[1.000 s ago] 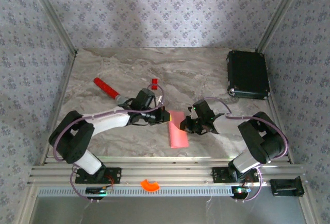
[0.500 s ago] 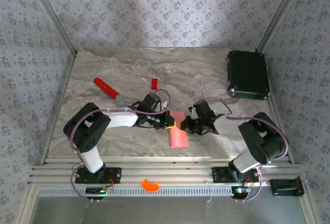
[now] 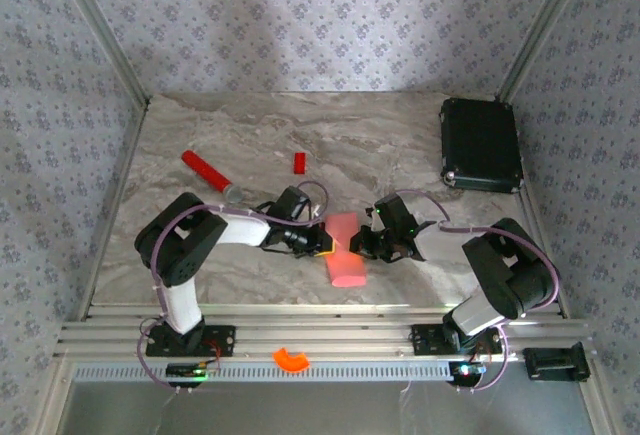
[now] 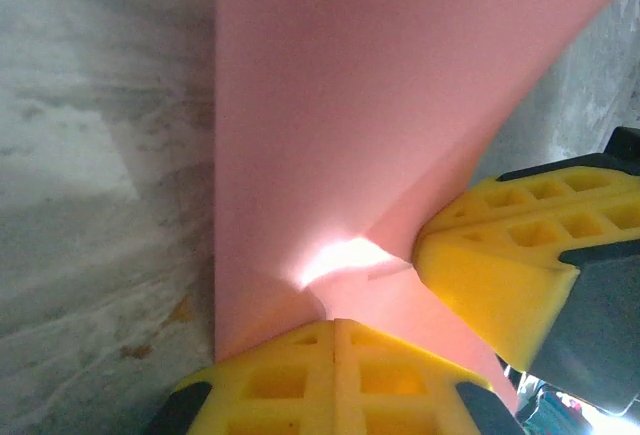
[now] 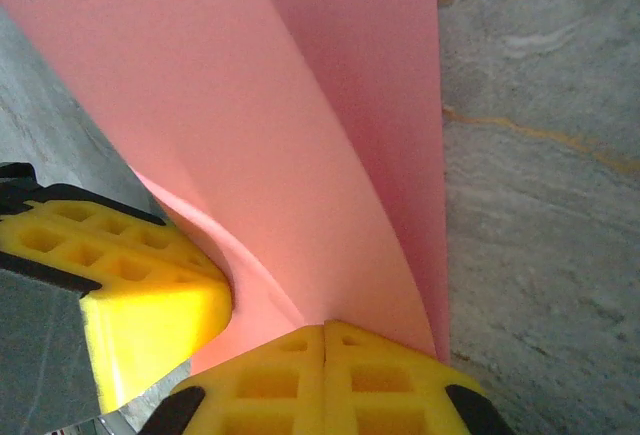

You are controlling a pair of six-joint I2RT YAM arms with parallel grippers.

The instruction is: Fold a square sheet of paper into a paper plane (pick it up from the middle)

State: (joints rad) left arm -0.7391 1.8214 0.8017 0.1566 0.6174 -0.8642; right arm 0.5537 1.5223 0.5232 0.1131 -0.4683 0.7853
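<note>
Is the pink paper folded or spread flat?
Folded: from above the pink paper is a narrow strip, and the wrist views show two layers meeting at a crease.

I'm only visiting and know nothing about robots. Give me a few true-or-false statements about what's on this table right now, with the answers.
1. The left gripper and the right gripper both pinch the square sheet of paper. True.
2. The black case sits at the far left corner of the table. False: it is at the far right corner.
3. The small red block rests on the paper. False: it lies on the bare table, apart from the paper and farther back.
4. The red stick lies left of the paper. True.
5. The paper lies flat as an open square. False: it is a narrow folded strip, bowed between the grippers.
</note>
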